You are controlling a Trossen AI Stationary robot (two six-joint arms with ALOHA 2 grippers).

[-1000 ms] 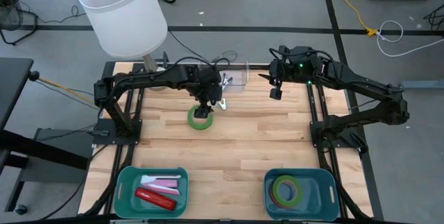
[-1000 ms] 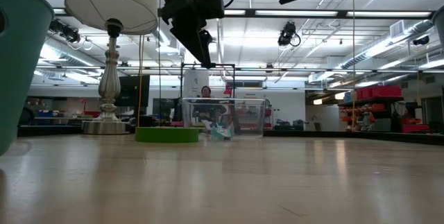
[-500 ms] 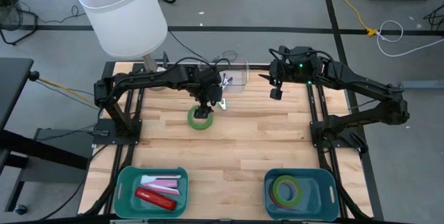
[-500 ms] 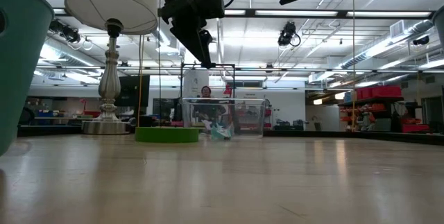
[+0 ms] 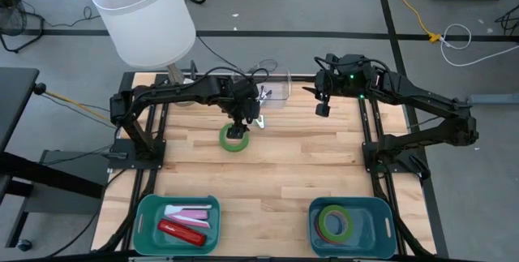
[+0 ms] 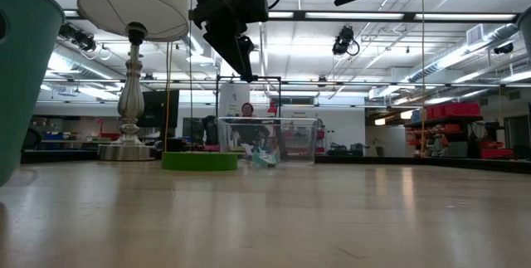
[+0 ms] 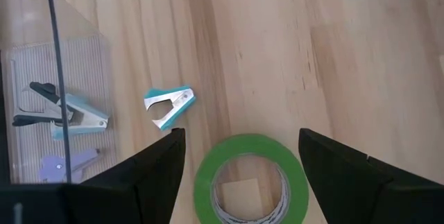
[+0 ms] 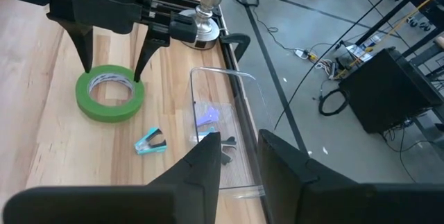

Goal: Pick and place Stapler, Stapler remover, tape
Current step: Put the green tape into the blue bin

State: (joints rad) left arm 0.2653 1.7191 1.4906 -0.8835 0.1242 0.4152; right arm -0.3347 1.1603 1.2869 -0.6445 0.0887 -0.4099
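Observation:
A green tape ring (image 5: 234,138) lies flat on the wooden table. My left gripper (image 5: 237,122) hangs open above it, one finger on either side of the ring (image 7: 251,179), and the low view shows its tips well clear of the tape (image 6: 199,161). A small teal-and-white stapler remover (image 7: 169,106) lies on the wood just beyond the ring. A red stapler (image 5: 182,231) lies in the near left teal bin (image 5: 146,213). My right gripper (image 5: 323,108) hovers high at the far right, its fingers a narrow gap apart (image 8: 239,137) with nothing between them.
A clear plastic box (image 5: 274,88) holding small stapler removers stands at the far edge, next to a lamp with a white shade (image 5: 142,15). The near right teal bin (image 5: 381,213) holds green and pink tape rings (image 5: 332,221). Bare wood lies between the ring and the bins.

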